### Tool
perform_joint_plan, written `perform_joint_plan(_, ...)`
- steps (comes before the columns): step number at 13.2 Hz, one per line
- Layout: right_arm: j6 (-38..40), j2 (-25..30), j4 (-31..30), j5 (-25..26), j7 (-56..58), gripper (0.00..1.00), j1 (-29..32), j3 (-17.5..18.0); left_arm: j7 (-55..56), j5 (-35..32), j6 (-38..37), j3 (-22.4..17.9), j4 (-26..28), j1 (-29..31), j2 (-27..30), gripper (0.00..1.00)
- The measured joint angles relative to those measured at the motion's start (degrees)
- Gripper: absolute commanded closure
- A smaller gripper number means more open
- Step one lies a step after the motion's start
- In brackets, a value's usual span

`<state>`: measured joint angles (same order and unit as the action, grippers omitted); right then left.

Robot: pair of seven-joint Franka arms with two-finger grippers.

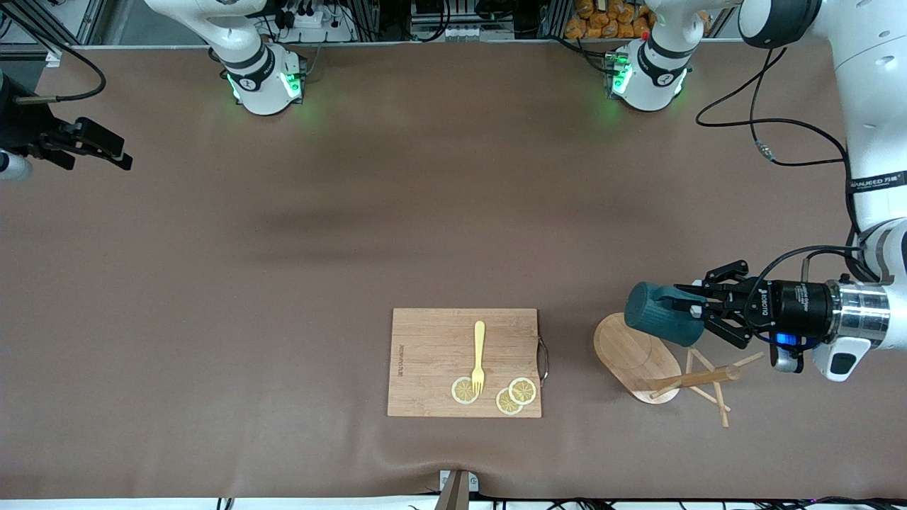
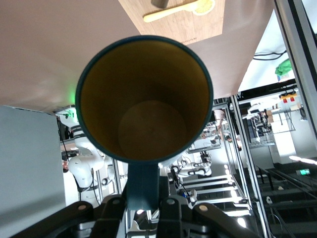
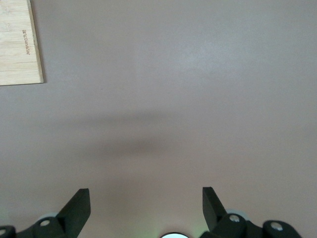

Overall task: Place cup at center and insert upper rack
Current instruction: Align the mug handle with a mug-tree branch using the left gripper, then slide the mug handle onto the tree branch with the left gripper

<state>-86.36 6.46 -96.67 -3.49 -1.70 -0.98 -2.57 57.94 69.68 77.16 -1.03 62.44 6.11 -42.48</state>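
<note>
The left hand (image 1: 698, 312), at the right edge of the front view just below mid-height, is clamped on the handle of the cup (image 1: 662, 314). The cup is carried on its side in the air over the oval base of the rack (image 1: 635, 356), which stands upright on the bench (image 1: 283, 283), its post and pegs rising from the base. In the left wrist view the cup's yellow inside (image 2: 144, 101) fills the middle of the frame, with the fingers (image 2: 111, 210) gripping the handle at the bottom.

The right hand (image 3: 146, 206) waits, its fingers apart, over bare bench.

The step of putting the cup on the upper rack looks to be under way. Next, I judge, the cup must go onto an upper peg of the rack and be released there.
</note>
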Motion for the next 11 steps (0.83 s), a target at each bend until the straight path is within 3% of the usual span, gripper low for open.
perform_joint_plan(11, 0.1, 0.0, 0.0, 0.0, 0.0, 0.0, 0.0, 0.0, -4.6, 2.6, 0.0, 0.0, 0.05, 2.51, -3.54, 1.0)
